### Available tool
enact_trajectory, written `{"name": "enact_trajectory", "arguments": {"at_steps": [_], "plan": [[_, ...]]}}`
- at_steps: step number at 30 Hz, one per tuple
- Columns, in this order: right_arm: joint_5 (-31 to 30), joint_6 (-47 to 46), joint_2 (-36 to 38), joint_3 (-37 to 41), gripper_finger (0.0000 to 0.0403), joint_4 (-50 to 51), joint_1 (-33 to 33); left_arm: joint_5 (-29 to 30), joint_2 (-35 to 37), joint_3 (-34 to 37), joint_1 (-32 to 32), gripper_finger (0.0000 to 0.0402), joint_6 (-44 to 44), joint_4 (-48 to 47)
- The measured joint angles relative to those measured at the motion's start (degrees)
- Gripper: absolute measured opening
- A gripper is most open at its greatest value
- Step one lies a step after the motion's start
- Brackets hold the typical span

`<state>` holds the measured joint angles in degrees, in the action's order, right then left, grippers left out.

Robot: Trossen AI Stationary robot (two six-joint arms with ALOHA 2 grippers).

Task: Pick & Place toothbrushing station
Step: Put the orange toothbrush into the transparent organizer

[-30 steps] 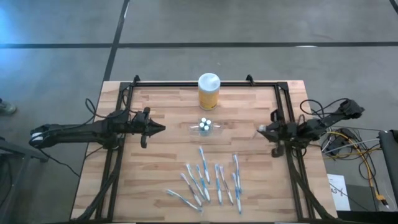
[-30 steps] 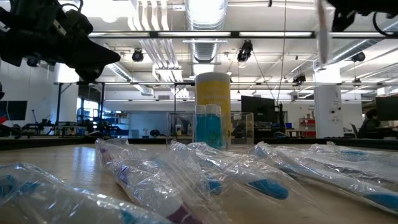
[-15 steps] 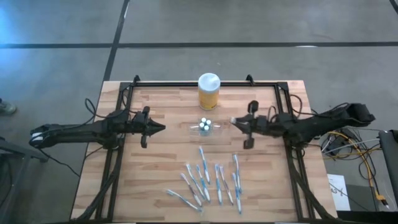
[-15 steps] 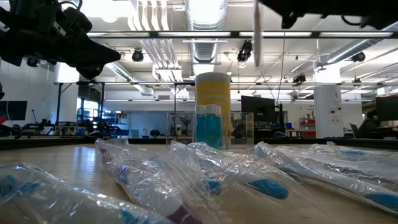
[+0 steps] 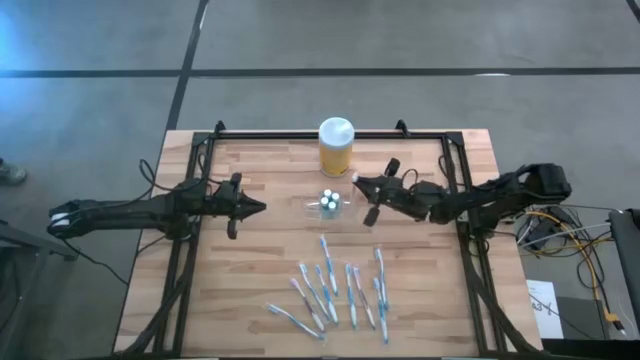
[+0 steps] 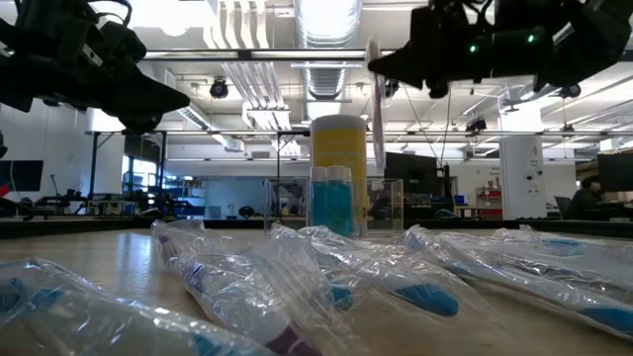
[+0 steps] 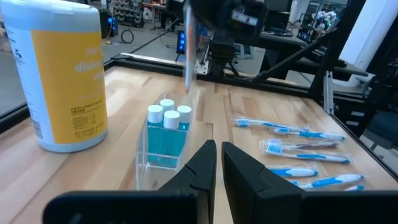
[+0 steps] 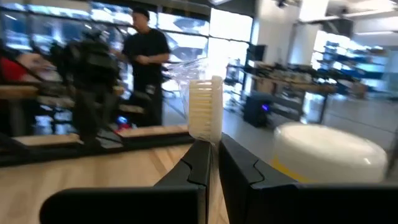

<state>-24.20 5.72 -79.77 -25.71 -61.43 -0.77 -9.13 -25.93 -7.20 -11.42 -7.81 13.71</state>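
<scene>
Nearest the tabletop [image 5: 260,300] front edge, about ten wrapped toothbrushes [image 5: 330,290] lie scattered — not yet placed. Mid-table, the clear holder [image 5: 329,204] carries only four white-capped pieces [image 5: 330,198]. Just beside it, the right gripper [image 5: 358,181] hovers, fingers pinching one upright toothbrush [image 6: 376,94] — seemingly the first. The left gripper [image 5: 258,207] waits, fingers pressed together. The yellow jar [image 5: 336,147] stands behind.
</scene>
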Motion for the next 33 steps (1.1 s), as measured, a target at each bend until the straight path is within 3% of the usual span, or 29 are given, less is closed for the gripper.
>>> {"name": "enact_trajectory", "arguments": {"at_steps": [21, 29, 33], "plan": [[-10.7, -3.4, -17.0, -0.9, 0.0013, -4.2, -0.4, 0.0, 0.0, 0.0, 0.0, 0.0030, -1.2, 0.0], [-11.0, -4.1, -18.8, -2.3, 0.0016, -4.0, -0.4, 0.0, 0.0, 0.1, 0.0, 0.0030, -1.2, 0.0], [-11.0, -5.4, -18.2, -2.4, 0.0042, -3.4, -0.4, 0.0, 0.0, 0.1, 0.0, 0.0030, -1.4, 0.0]]}}
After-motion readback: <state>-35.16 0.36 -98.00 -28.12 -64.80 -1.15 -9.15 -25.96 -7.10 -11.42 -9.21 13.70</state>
